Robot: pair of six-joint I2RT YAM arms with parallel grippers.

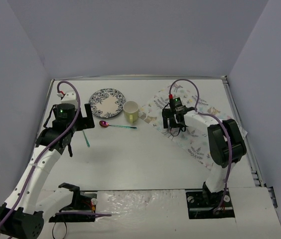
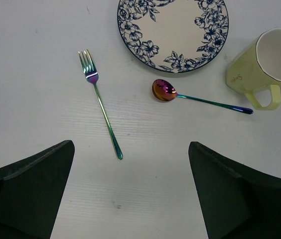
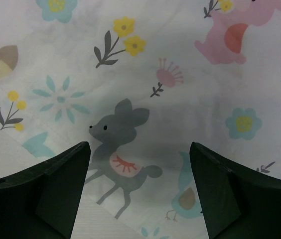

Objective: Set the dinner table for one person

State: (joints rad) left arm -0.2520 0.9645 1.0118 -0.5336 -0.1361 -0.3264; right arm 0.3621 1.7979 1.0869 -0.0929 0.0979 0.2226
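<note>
2 arms work over the dinner table (image 1: 145,164), a big flat white rectangular top w/ a thin metal rim. It fills the floor between plain grey walls, and the arm bases sit at its near edge. 1 pale-yellow mug (image 2: 260,62) stands upright near the middle of the far half, handle toward the near edge. Its inside shows only plain white wall. 1 round plate (image 2: 173,30) w/ a blue floral rim lies flat just left of the mug, apart from it, w/ its cream centre showing bare in the top view. 1 iridescent spoon (image 2: 200,98) lies on the near side of both, bowl by the plate rim, handle tip by the mug handle. 1 matching fork (image 2: 102,107) lies left of the spoon, tines toward the far edge, partly under the L arm in the top view. 1 pastel animal-print cloth (image 1: 200,132) lies spread flat on the R half, its left corner just beside the mug handle. L gripper (image 2: 130,145) hangs above bare table near the fork's handle end, jaws spread fully wide, holding nothing. R gripper (image 3: 138,147) is over the cloth above a grey deer print, jaws well apart w/ nothing between them. Can't tell if its tips touch the cloth.
</note>
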